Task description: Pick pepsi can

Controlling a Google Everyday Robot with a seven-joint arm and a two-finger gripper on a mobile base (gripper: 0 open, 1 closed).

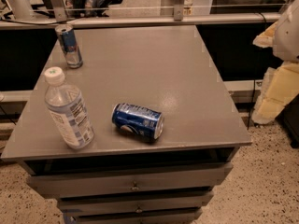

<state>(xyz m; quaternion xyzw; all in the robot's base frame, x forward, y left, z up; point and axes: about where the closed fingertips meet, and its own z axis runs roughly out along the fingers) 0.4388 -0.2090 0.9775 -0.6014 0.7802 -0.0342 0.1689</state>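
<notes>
The pincer (279,80) hangs off the bench's (154,59) right side; its jaws are fully apart. The pepsi can (138,121) lies toppled near the front edge, likely needing a grasp across its barrel. A water bottle (67,110) stands just left of it, and a slim can (69,45) stands at the far-left corner.

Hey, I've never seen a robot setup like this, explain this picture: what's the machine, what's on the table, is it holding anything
One camera looks down on a grey table; where it is mounted is not recorded. The pale shapes at the right edge belong to a mobile robot's single arm; the cream part is its gripper, hanging beside the table, apart from everything. On the table: a blue pepsi can lying on its side near the front, a clear water bottle standing to its left, and a slim can upright at the far left corner. None is held; the pepsi can is the one to pick.
</notes>
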